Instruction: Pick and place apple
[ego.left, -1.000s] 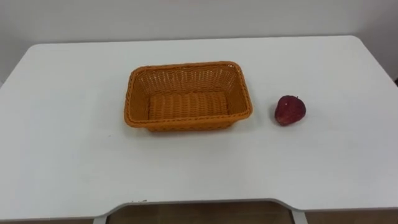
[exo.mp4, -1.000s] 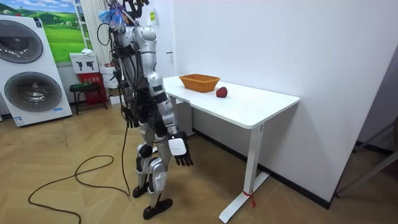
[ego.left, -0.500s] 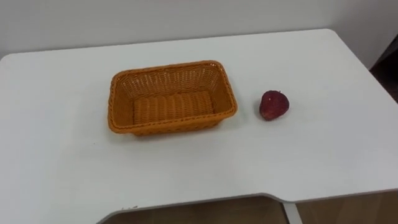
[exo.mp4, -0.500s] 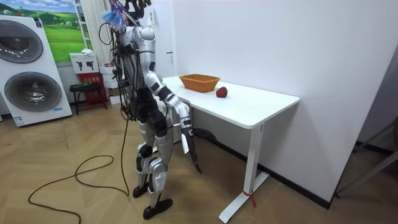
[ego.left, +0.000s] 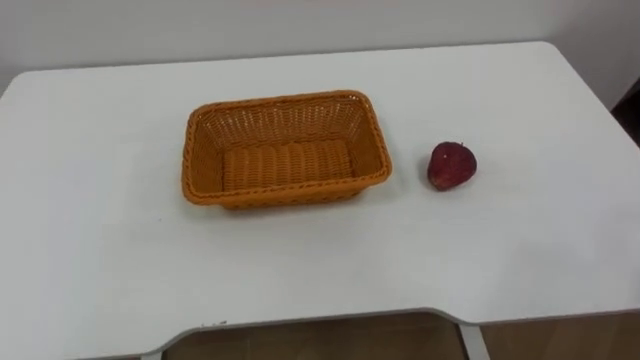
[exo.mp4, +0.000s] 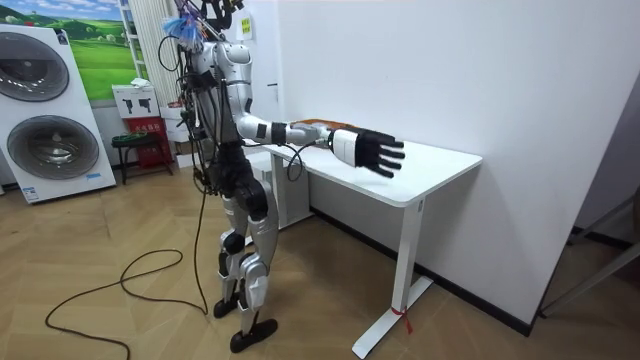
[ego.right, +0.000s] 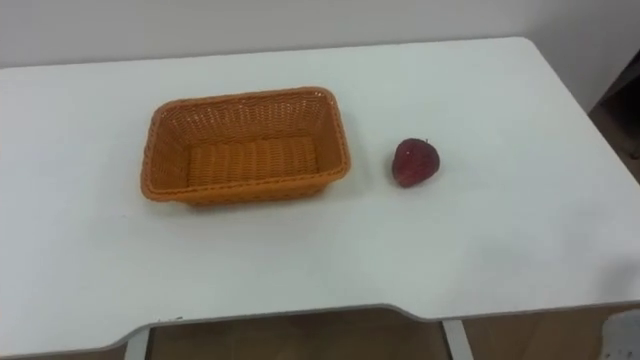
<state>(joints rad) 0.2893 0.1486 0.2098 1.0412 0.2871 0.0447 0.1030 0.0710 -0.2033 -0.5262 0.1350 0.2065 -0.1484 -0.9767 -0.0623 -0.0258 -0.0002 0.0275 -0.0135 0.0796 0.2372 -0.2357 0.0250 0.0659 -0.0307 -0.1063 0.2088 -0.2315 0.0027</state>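
Beside the table (exo.mp4: 432, 166), the right hand (exo.mp4: 368, 152) hangs outstretched; fingers spread.

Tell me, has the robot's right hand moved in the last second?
Yes. In the room view, the right hand has risen from low beside the leg, below the white table's top, to about tabletop level, stretched forward with fingers spread.

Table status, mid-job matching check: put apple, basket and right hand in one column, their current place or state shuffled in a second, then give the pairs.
Things:
1. apple
2. basket
3. right hand

States:
A. empty, standing on the white table
B. stretched out forward, fingers spread, holding nothing
C. lying on the table to the robot's right of the basket, not touching it

Pairs: 1-C, 2-A, 3-B
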